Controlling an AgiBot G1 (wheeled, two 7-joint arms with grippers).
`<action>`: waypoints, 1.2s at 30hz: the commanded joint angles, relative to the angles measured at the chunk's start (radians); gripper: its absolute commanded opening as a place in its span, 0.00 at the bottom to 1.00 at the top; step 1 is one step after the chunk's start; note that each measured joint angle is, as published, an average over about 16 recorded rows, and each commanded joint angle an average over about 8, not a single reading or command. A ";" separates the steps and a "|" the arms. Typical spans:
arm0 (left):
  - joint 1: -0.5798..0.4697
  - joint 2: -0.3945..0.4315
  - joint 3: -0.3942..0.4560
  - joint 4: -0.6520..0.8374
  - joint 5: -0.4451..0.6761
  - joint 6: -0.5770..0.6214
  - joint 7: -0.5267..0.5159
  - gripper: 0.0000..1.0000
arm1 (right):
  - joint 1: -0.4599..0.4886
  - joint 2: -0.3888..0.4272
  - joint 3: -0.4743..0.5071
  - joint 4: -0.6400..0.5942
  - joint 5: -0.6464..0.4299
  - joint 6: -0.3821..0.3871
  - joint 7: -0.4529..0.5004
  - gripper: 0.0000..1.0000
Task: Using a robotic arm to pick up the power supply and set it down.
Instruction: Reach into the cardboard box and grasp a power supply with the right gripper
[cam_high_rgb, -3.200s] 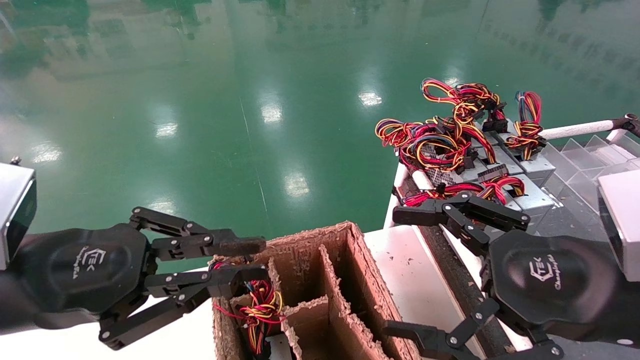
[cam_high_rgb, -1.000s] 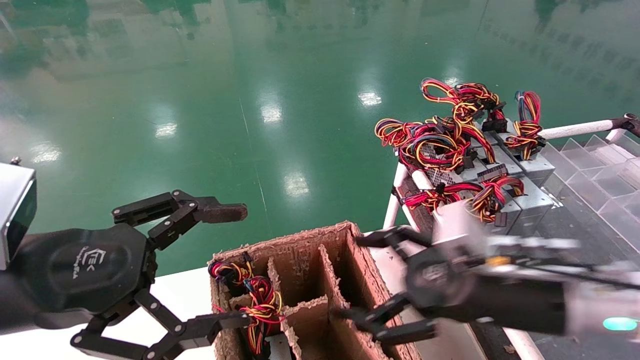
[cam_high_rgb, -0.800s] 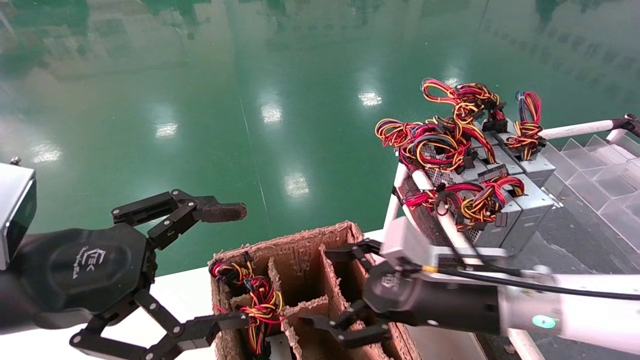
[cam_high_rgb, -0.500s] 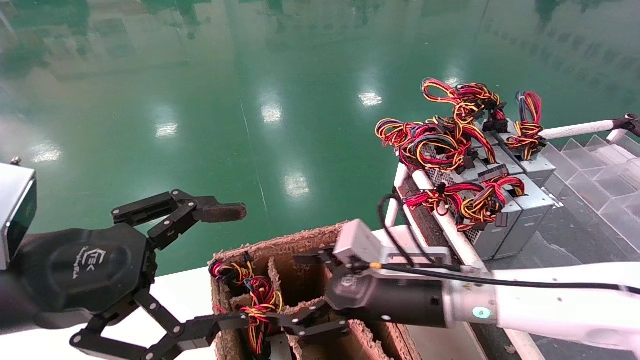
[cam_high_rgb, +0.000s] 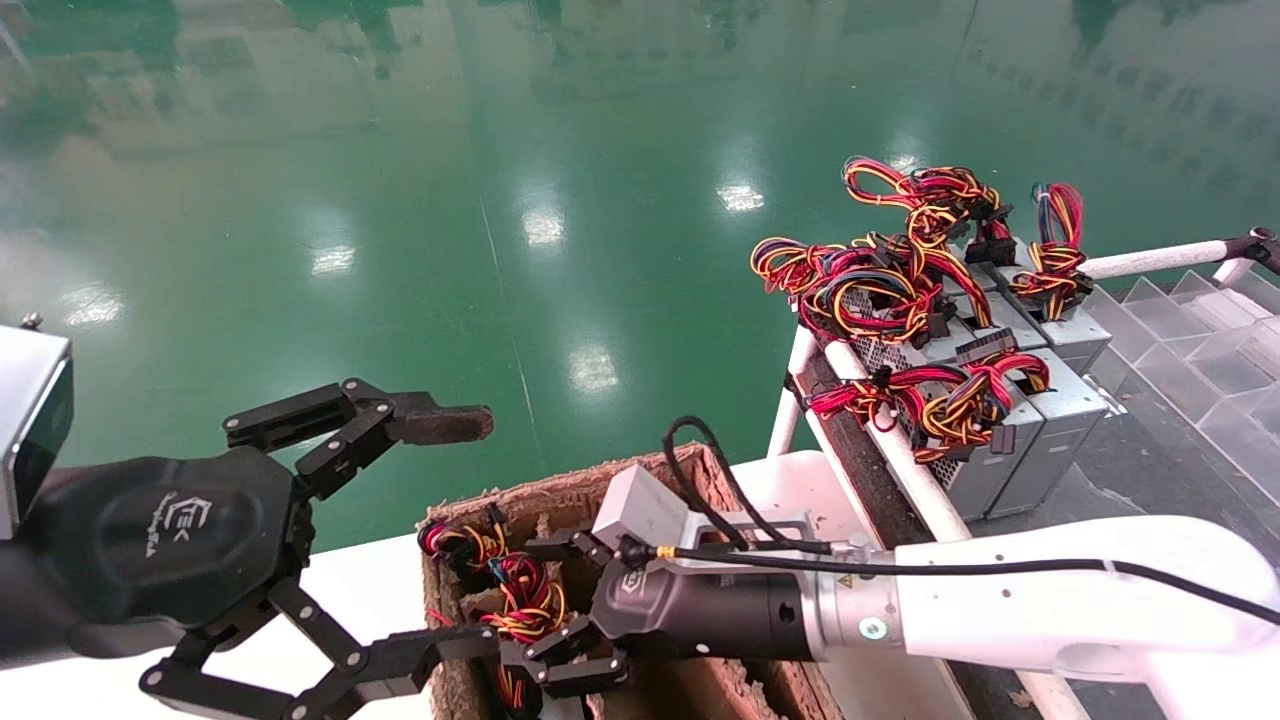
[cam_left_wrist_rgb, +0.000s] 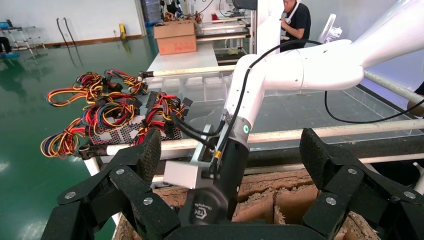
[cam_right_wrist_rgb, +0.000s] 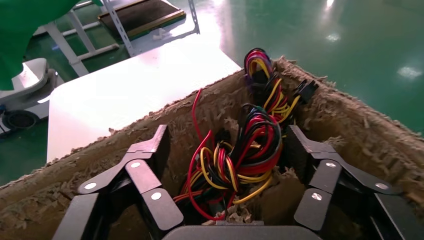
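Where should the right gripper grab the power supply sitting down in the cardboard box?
By its wire bundle, from the side. The power supply's body is sunk in the cardboard box compartment, its walls close around it; only the looped wires stand up. The right gripper already has open jaws either side of that loop. The left gripper is open alongside.

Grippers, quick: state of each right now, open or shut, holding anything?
Left gripper: open, empty, by the box's left edge.
Right gripper: open, straddling the wires in the box, not yet gripping.

Power supply (cam_right_wrist_rgb: 235, 160) wires bundled upright in the carton slot
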 joint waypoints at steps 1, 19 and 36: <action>0.000 0.000 0.000 0.000 0.000 0.000 0.000 1.00 | 0.000 -0.010 -0.006 -0.007 -0.007 0.002 -0.001 0.00; 0.000 0.000 0.001 0.000 0.000 0.000 0.000 1.00 | 0.005 -0.019 0.004 -0.087 0.028 -0.044 -0.047 0.00; 0.000 0.000 0.001 0.000 -0.001 0.000 0.001 1.00 | 0.012 0.025 0.072 -0.115 0.149 -0.130 -0.099 0.00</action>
